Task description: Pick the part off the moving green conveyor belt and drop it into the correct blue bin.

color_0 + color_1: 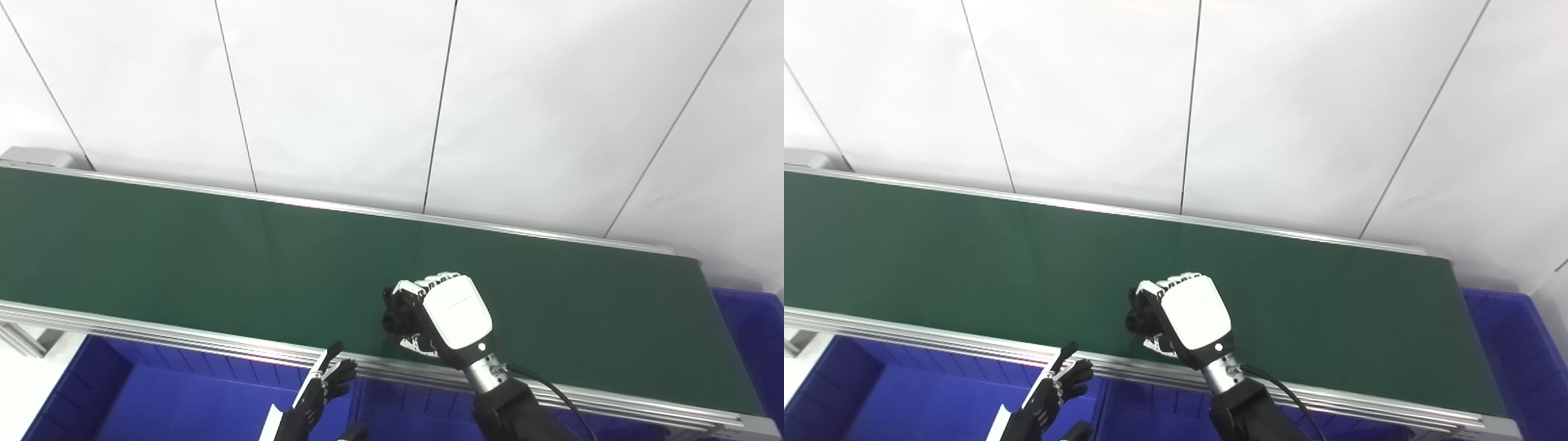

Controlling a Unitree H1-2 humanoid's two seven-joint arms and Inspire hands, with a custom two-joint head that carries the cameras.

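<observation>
A green conveyor belt (184,257) runs across the picture from left to right. My right hand (450,318) is over the belt's near side, fingers curled shut on a black part (395,312) that shows at its left side. In the right eye view the same hand (1188,318) holds the black part (1138,315). My left hand (324,386) is low, below the belt's near rail, over a blue bin, with fingers apart and nothing in it.
A blue bin (184,398) lies below the belt's near rail at the left, and another blue bin (753,331) stands past the belt's right end. An aluminium rail (184,337) edges the belt. White wall panels stand behind.
</observation>
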